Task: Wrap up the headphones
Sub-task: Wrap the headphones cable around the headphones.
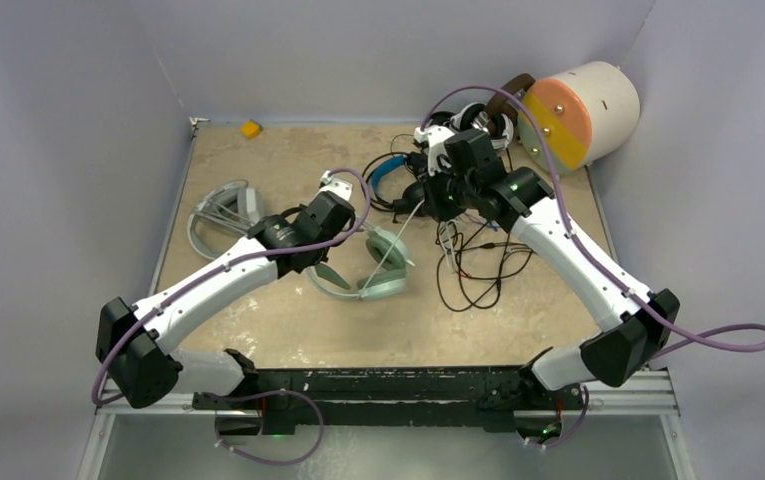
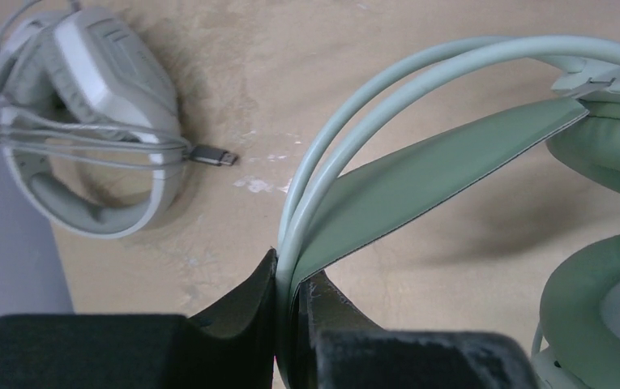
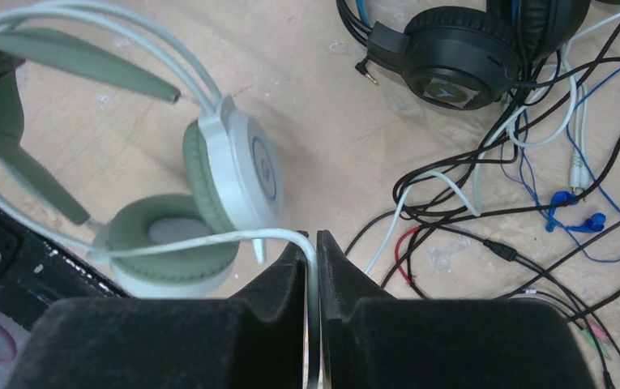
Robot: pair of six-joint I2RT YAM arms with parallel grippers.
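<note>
The mint-green headphones hang in the air over the middle of the table. My left gripper is shut on their headband, where the pale wire hoops and the green strap meet. One ear cup stands on edge over the other cushion. Their thin pale cable runs from the cups up into my right gripper, which is shut on it. In the top view this cable stretches taut up to the right gripper. The left gripper sits just left of the cups.
White-grey headphones with their cable wound on lie at the left. Black headphones with a blue headband and a tangle of loose cables lie right of centre. A cream cylinder stands back right, a yellow block at the far edge.
</note>
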